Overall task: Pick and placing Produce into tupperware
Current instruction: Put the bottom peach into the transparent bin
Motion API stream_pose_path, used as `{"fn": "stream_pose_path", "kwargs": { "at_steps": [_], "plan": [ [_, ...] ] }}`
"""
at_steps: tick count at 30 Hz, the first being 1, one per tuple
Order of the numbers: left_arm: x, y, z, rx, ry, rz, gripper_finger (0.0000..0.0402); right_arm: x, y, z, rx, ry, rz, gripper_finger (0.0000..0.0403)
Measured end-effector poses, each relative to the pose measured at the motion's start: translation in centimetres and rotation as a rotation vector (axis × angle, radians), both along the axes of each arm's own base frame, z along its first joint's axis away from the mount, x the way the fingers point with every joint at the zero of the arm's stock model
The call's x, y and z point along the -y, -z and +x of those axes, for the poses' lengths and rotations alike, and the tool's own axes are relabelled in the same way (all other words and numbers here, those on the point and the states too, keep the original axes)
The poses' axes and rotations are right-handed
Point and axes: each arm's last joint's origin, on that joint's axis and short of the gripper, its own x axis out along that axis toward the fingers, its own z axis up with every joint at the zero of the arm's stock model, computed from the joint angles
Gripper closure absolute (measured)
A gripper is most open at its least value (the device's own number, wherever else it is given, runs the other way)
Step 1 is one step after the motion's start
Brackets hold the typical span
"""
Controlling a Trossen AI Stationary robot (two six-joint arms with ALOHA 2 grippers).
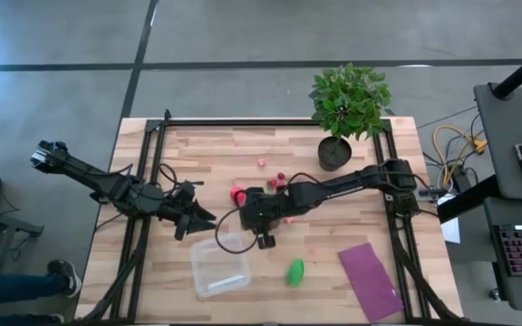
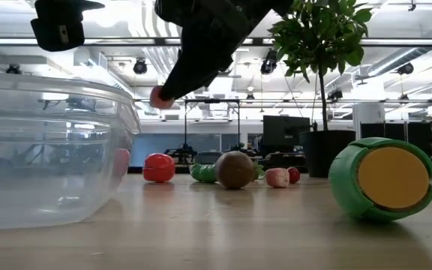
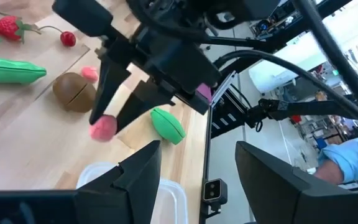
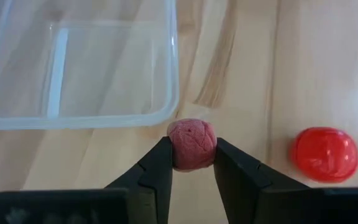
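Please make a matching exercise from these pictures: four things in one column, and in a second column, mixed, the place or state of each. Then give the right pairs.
Things:
1. pink ball
2. clear tupperware
3. purple cloth
4. potted plant

Places or states:
A. standing at the table's far edge
B. pinched in the right claw, above the table
C. lying flat at the near right corner
D. empty, on the table near the front edge

Pairs: 1-B, 2-D, 3-C, 4-A
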Motion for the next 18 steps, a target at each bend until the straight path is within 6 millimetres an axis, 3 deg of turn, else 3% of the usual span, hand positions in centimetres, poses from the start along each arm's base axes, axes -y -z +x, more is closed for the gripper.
{"fn": "stream_pose_path", "kwargs": {
  "at_steps": [5, 12, 18],
  "plan": [
    [0.1, 0.2, -0.1, -0.015, 0.053, 0.048, 0.0210, -0.5, -0.2, 0.2, 0.033, -0.022, 0.013, 0.0303],
    [0.1, 1.5, -1.0, -0.156, 0.162, 0.079, 0.0210, -2.2, -0.8, 0.4, 0.086, -0.073, 0.026, 0.0303],
    [0.5, 1.6, -1.6, -0.175, 0.214, 0.085, 0.0210, -4.1, -0.9, 1.4, 0.138, -0.107, 0.036, 0.0302]
  ]
}}
